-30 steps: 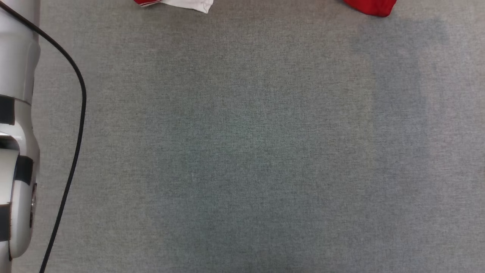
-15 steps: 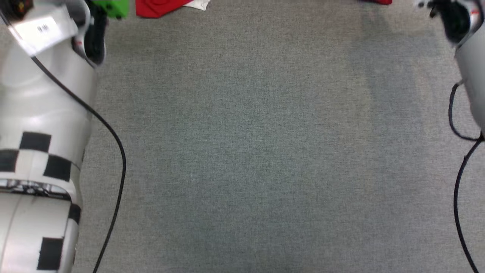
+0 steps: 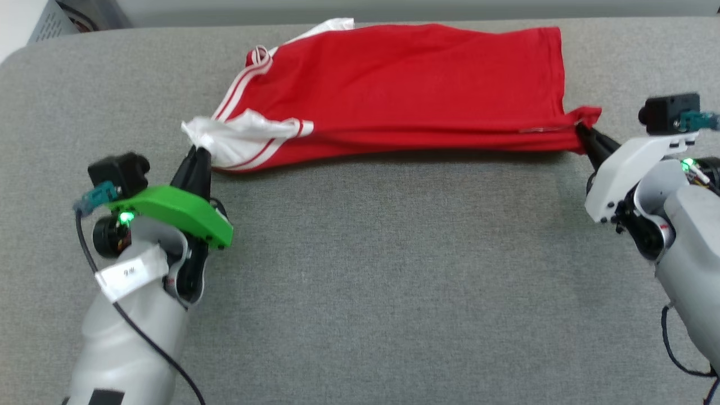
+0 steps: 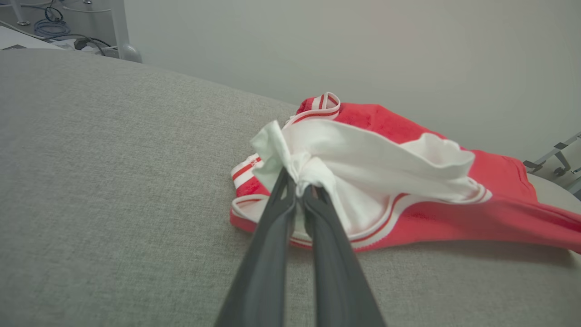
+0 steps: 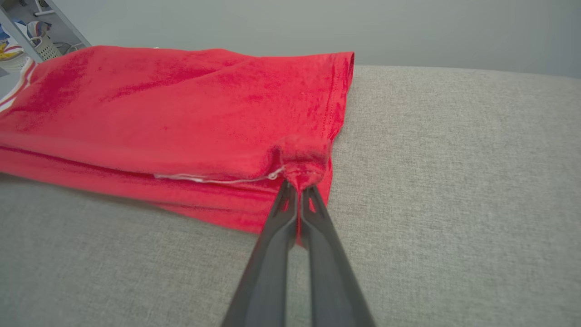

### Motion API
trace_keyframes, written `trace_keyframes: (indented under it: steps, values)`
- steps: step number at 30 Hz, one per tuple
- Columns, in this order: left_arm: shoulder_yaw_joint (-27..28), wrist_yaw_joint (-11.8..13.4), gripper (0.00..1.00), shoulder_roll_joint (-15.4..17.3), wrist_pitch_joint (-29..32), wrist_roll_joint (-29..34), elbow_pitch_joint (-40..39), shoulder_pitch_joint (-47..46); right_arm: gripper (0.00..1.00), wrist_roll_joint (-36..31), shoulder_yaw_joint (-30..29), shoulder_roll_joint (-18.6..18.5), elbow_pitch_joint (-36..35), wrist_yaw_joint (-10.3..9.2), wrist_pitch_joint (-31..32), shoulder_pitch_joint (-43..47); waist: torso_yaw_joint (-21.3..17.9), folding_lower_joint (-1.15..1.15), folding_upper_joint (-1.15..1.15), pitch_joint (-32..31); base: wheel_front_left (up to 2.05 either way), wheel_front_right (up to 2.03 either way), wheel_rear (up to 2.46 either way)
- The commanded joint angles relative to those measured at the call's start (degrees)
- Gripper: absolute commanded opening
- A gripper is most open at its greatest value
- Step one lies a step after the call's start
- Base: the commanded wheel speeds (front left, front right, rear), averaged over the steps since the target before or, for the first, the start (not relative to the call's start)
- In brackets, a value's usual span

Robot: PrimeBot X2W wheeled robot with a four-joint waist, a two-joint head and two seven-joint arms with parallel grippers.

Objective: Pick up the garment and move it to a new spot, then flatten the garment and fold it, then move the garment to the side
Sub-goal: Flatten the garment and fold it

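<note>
The left gripper [image 3: 198,151] has two long dark grey fingers set on a bright green wrist plate [image 3: 174,209], which carries a small black camera [image 3: 118,171] with a teal plug and a lit green lamp. Its pale silver forearm [image 3: 126,349] bears a white paper label [image 3: 130,274] and a thin black cable [image 3: 143,346]. The right gripper [image 3: 580,129] has the same dark fingers on a white wrist plate [image 3: 630,163] dotted with small dark screws, with a second camera [image 3: 672,112] and a grey forearm [image 3: 692,270] trailing a looping black lead [image 3: 669,343].

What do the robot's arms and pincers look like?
The left arm and right arm are pale grey tubes trailing black cables. The left gripper has long dark fingers under a green plastic cover; the right gripper, a white cover. Each carries a black camera and green light.
</note>
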Motion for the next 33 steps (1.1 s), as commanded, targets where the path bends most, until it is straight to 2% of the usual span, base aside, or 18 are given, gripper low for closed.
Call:
trace_keyframes:
  steps: [1,11,18,25,31,33]
  values:
    - [1.42,-0.1,0.0,0.84,-0.34,-0.02,-1.69,3.53,0.0,0.84,0.34,-1.32,-1.24,-0.06,-0.43,2.43,0.59,0.01,0.0,-4.28,0.0,0.0,0.0]
    - [5.5,1.29,0.0,0.46,-0.34,2.37,-13.95,24.9,0.0,3.67,-1.24,-5.62,-11.28,-0.06,0.3,19.4,0.75,0.01,0.0,-10.64,0.0,0.0,0.0]
    - [5.56,4.48,0.0,1.09,1.34,1.98,-22.79,37.44,0.0,2.51,-7.04,-6.31,-18.84,-0.06,2.43,33.14,1.0,0.01,0.0,-13.59,0.0,0.0,0.0]
    - [6.15,8.77,0.0,1.64,5.09,0.74,-33.51,47.85,0.0,-1.51,-16.92,-3.77,-28.25,-0.06,6.44,47.78,1.59,0.01,0.0,-14.88,0.0,0.0,0.0]
    - [6.92,11.42,0.0,1.82,7.92,-0.86,-41.97,53.27,0.0,-7.67,-25.79,1.59,-38.77,-0.06,12.73,56.9,1.34,0.01,0.0,-14.17,0.0,0.0,0.0]
    - [6.56,11.99,0.0,2.94,8.84,0.28,-43.41,53.17,0.0,-10.33,-27.99,3.07,-41.73,-0.06,14.75,58.0,1.26,0.01,0.0,-13.58,0.0,0.0,0.0]
